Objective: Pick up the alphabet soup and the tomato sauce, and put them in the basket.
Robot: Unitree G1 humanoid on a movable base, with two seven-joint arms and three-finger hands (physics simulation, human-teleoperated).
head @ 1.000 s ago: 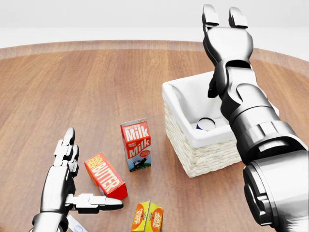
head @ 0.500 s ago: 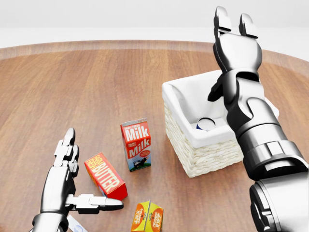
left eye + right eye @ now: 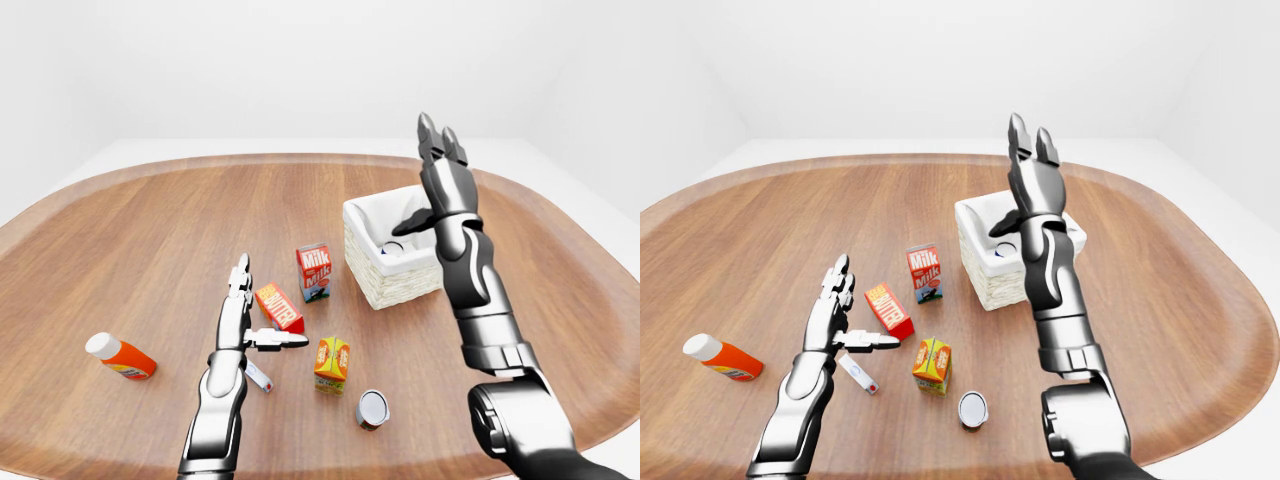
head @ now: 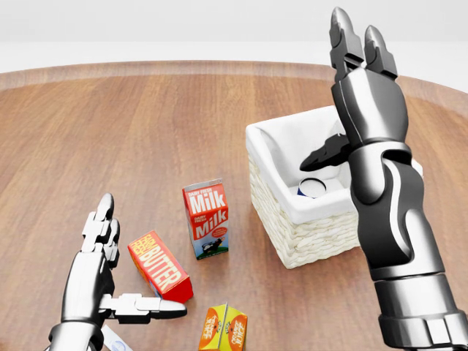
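— One can (image 4: pixel 313 187) sits in the basket (image 4: pixel 292 234); another can (image 3: pixel 371 408) lies beside the orange carton (image 3: pixel 332 362).
— Your right hand (image 4: pixel 358 66) is raised, spread, empty. It's rigid, slick: clasp its sides.

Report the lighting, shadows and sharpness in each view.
Head view: even, diffuse light; the white wicker basket and red milk carton cast only faint shadows on the brown wooden table; everything is sharp, no blur. Left-eye view: soft highlights on the glossy right hand, no harsh glare; wider framing than the head view. Right-eye view: same flat lighting, white backdrop featureless.
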